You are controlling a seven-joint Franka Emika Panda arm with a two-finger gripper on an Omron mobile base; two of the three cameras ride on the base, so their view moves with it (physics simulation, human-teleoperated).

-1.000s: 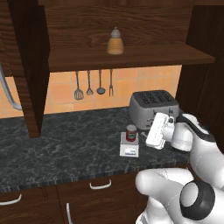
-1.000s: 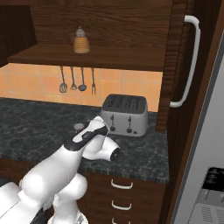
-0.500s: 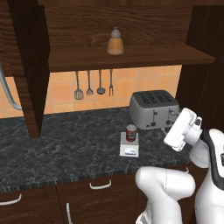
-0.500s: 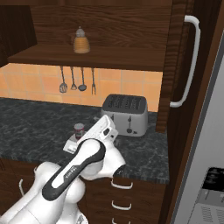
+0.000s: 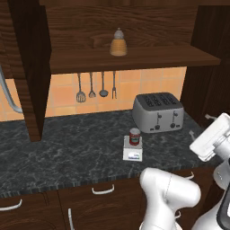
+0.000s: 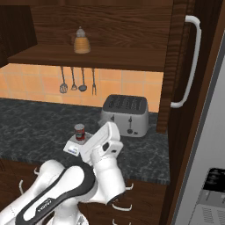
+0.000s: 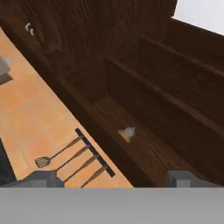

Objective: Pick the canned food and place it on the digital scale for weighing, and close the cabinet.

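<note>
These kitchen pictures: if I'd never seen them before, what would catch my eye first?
Probably the big white robot arm curling up in front of the dark counter. Next, the small red can standing on a flat white scale just in front of the silver toaster. Above, the dark wood cabinet stands open, with a lone tan bottle on its shelf.

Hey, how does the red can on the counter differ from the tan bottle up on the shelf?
The canned food is a straight cylinder with a red label; the bottle is tan, bell-shaped, with a grey cap. The canned food stands on the digital scale on the counter; the bottle stands on the open cabinet's shelf. Both are upright and small.
</note>
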